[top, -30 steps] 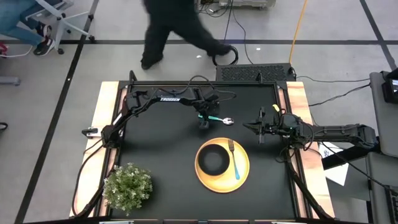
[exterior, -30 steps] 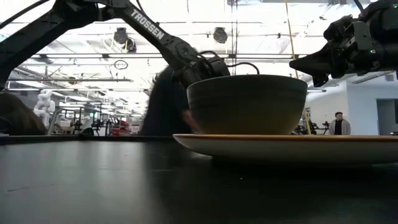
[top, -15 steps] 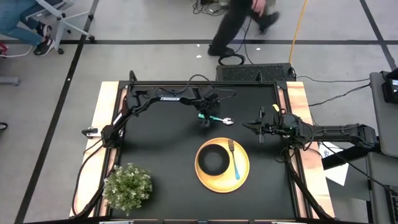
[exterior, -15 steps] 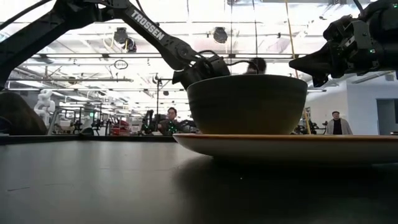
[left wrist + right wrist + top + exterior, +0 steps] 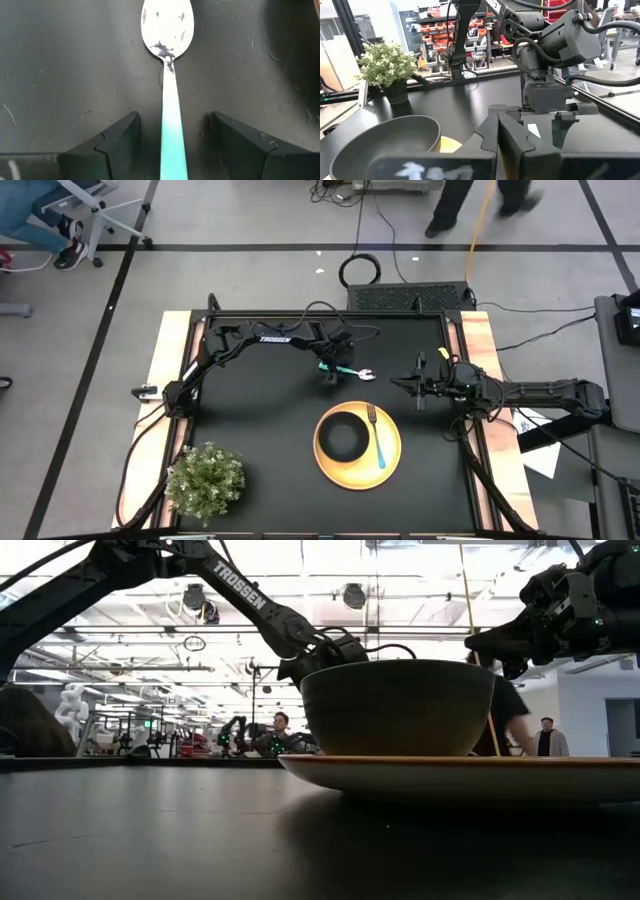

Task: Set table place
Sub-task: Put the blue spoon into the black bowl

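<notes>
The teal-handled spoon [image 5: 350, 370] lies flat on the black table [image 5: 250, 410], its metal bowl end [image 5: 166, 22] pointing away from my left gripper. My left gripper [image 5: 329, 377] is open, pointing down, with one finger on each side of the spoon's handle [image 5: 173, 135] and not touching it. The round yellow plate [image 5: 390, 462] sits nearer the front, holding the black bowl [image 5: 343, 437] and the teal-handled fork [image 5: 377, 435]. My right gripper [image 5: 410, 385] is shut and empty, held above the table to the right of the spoon.
A green potted plant [image 5: 205, 480] stands at the table's near left corner. Light wooden strips [image 5: 165, 380] run along the left and right sides. A person walks on the floor beyond the far edge. Bare black tabletop lies left of the plate.
Neither arm nor any table thing has moved. A person beyond the far edge has walked toward the right.
</notes>
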`<action>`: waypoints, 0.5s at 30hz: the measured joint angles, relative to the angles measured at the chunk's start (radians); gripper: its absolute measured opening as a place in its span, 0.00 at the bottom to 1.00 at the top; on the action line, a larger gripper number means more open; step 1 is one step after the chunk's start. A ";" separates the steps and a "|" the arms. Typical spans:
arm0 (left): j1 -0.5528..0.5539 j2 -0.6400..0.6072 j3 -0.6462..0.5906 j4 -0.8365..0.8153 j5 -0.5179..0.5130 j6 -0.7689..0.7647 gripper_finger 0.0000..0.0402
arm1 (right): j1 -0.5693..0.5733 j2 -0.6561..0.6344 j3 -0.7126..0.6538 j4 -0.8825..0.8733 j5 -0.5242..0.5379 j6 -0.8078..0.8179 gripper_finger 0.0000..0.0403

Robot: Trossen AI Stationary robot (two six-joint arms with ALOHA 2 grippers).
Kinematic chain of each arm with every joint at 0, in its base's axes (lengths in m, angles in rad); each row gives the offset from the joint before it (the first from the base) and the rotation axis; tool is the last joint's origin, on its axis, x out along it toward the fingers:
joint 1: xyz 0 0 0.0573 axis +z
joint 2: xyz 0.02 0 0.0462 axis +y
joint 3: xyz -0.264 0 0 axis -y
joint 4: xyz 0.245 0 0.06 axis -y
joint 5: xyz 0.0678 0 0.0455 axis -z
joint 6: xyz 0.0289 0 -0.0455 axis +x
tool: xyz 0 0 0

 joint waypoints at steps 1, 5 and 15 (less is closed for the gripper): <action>0.000 0.000 0.000 -0.001 0.000 0.003 0.62 | 0.000 0.000 0.000 0.000 0.000 0.000 0.00; 0.000 0.000 0.000 -0.005 0.000 0.017 0.61 | 0.000 0.000 0.000 0.000 0.000 0.000 0.00; 0.000 0.000 0.000 -0.006 -0.001 0.017 0.33 | 0.000 0.000 0.000 0.000 0.000 0.000 0.00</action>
